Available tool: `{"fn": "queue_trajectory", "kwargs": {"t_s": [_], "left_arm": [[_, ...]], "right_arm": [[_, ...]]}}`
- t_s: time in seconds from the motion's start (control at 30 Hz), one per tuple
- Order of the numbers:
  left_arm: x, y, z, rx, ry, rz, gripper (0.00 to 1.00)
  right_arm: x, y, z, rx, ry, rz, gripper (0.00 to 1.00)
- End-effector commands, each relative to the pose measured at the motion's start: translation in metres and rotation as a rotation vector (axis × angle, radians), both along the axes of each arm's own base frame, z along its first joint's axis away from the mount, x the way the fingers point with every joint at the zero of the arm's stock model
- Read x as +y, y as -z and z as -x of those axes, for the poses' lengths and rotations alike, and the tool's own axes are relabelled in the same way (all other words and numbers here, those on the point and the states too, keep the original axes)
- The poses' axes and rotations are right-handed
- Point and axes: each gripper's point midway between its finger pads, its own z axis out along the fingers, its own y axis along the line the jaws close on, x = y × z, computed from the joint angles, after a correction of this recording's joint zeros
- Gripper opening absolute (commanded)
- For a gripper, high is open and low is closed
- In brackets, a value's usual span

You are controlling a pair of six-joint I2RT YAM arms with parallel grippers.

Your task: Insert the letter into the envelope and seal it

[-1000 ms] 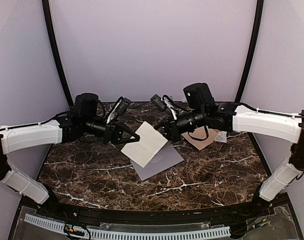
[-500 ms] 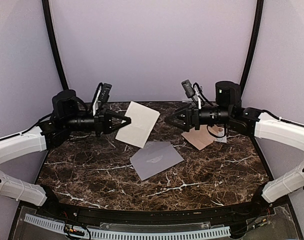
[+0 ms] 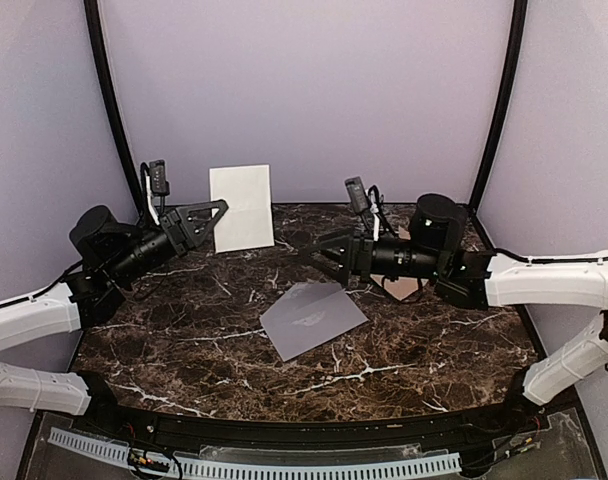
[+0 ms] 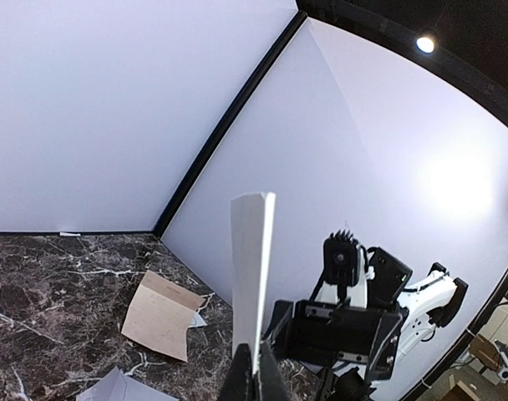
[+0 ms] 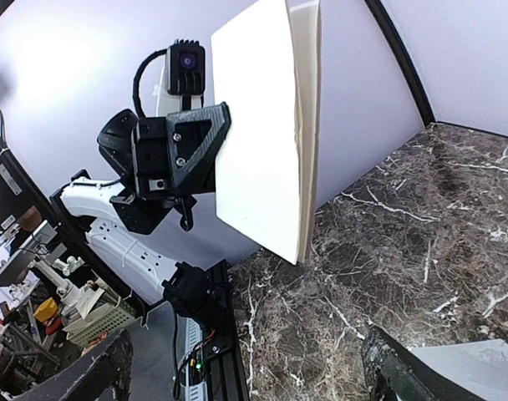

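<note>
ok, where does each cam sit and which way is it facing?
Top external: above and behind the bases, facing the back wall over the table; both arms show, left pincer shut on the letter, right pincer open.
Left wrist: on that wrist, looking past its shut fingers at the right arm.
Right wrist: looking between its open fingers at the left arm.
Shared: all three see the letter; wrist views face each other.

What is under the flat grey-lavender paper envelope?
The flat grey-lavender paper envelope lies on the brown marble table; nothing sticks out beneath. Its underside is covered.
</note>
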Motion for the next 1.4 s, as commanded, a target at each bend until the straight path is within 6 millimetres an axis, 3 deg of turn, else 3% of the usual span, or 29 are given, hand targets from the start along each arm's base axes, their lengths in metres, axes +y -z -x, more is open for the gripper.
{"fn": "queue_trajectory", "kwargs": {"t_s": [0.0,0.1,0.23,0.43,0.5,0.63,0.8,0.93,1.03,1.17,1.27,1.37], "left_arm": [[0.001,-0.015,0.001,0.001,0.006,0.095,0.00],[-0.003,-0.014,0.000,0.004,0.017,0.106,0.00],[-0.008,-0.019,0.003,-0.008,0.037,0.113,0.00],[-0.011,-0.023,0.007,-0.007,0.058,0.124,0.00],[-0.012,-0.023,0.007,-0.003,0.060,0.124,0.00],[-0.014,-0.020,0.007,0.017,0.072,0.123,0.00],[-0.017,-0.012,0.012,0.052,0.103,0.113,0.00],[-0.022,0.003,0.013,0.112,0.133,0.079,0.01],[-0.024,0.009,0.014,0.136,0.138,0.047,0.13],[-0.023,0.011,0.016,0.145,0.139,0.015,0.38],[-0.021,0.010,0.017,0.143,0.125,-0.030,0.64],[-0.012,0.008,0.015,0.132,0.065,-0.088,0.77]], "right_arm": [[0.027,-0.018,0.005,0.054,-0.033,-0.161,0.91],[0.040,-0.022,0.011,0.081,-0.093,-0.222,0.89],[0.056,-0.017,0.003,0.113,-0.110,-0.216,0.86],[0.074,-0.025,-0.002,0.074,-0.150,-0.215,0.78],[0.076,-0.031,-0.002,0.060,-0.164,-0.233,0.71],[0.076,-0.042,0.000,0.042,-0.196,-0.279,0.46],[0.076,-0.044,-0.002,0.042,-0.209,-0.298,0.03],[0.066,-0.048,-0.001,0.026,-0.184,-0.313,0.00],[0.057,-0.049,-0.001,0.002,-0.152,-0.295,0.00],[0.049,-0.047,-0.005,-0.017,-0.104,-0.240,0.00],[0.043,-0.042,-0.007,-0.030,-0.089,-0.195,0.00],[0.037,-0.033,-0.012,-0.044,-0.061,-0.118,0.00]]}}
